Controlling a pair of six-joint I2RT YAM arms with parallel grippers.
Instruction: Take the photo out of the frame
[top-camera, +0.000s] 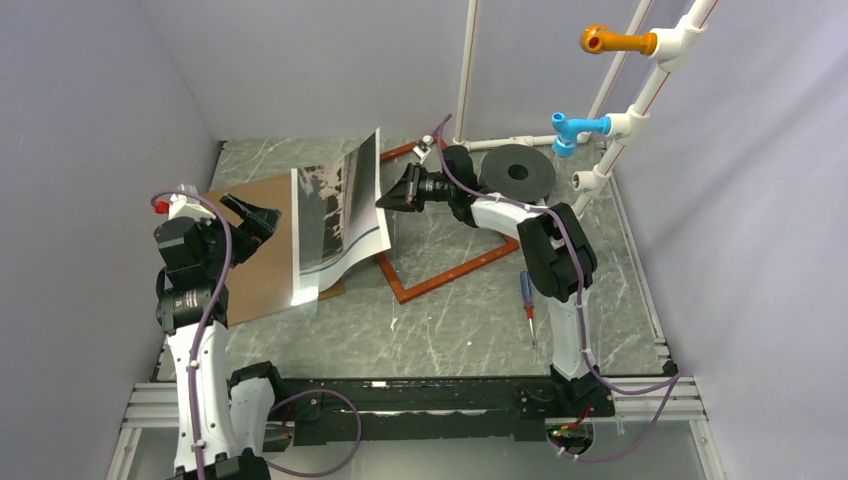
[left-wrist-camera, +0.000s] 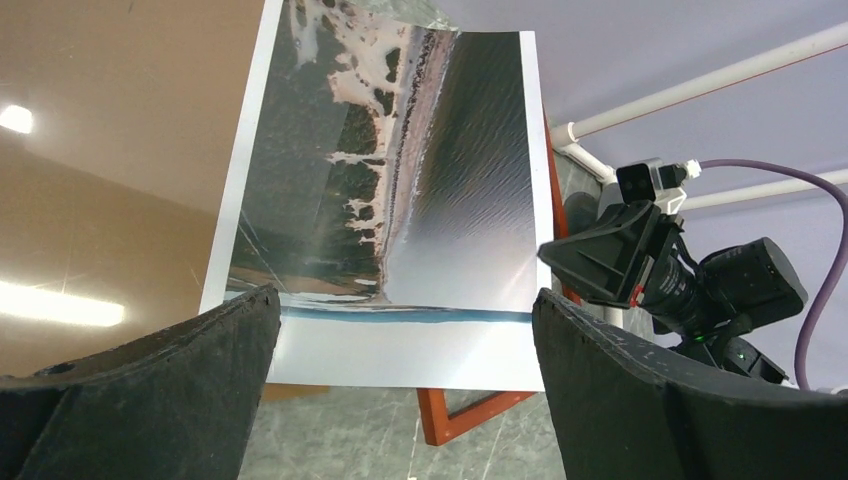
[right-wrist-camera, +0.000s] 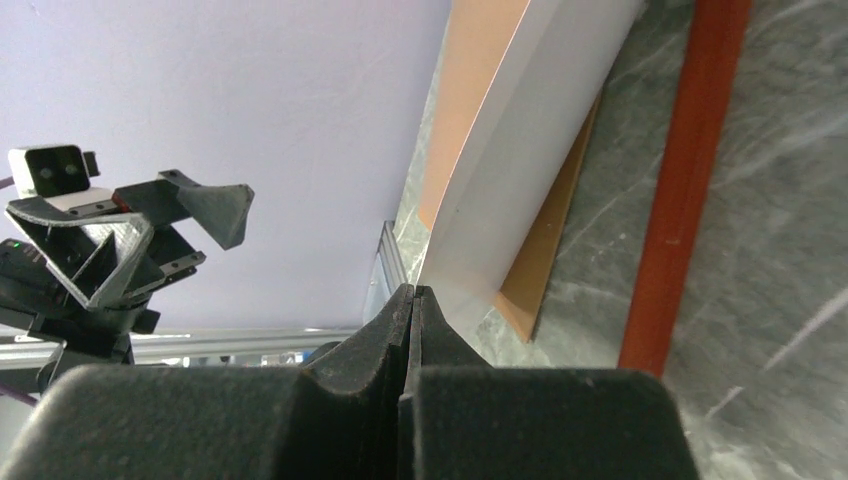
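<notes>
The photo (top-camera: 335, 215) is lifted off the table, curled and tilted, its picture side facing left. My right gripper (top-camera: 383, 200) is shut on the photo's right edge. In the right wrist view the white back of the photo (right-wrist-camera: 520, 150) rises from the closed tips of that gripper (right-wrist-camera: 413, 292). The reddish-brown frame (top-camera: 450, 275) lies flat on the table beneath, partly hidden by the photo and the right arm. My left gripper (top-camera: 262, 222) hangs open left of the photo, touching nothing. Its wrist view shows the photo (left-wrist-camera: 400, 200) ahead between the fingers and a frame corner (left-wrist-camera: 470, 415) below.
A brown backing panel (top-camera: 260, 270) lies on the table under my left gripper and the photo's left part. A screwdriver (top-camera: 527, 300) lies right of the frame. A black disc (top-camera: 517, 172) and a white pipe stand with an orange peg (top-camera: 620, 42) and a blue peg (top-camera: 578, 128) stand at the back right.
</notes>
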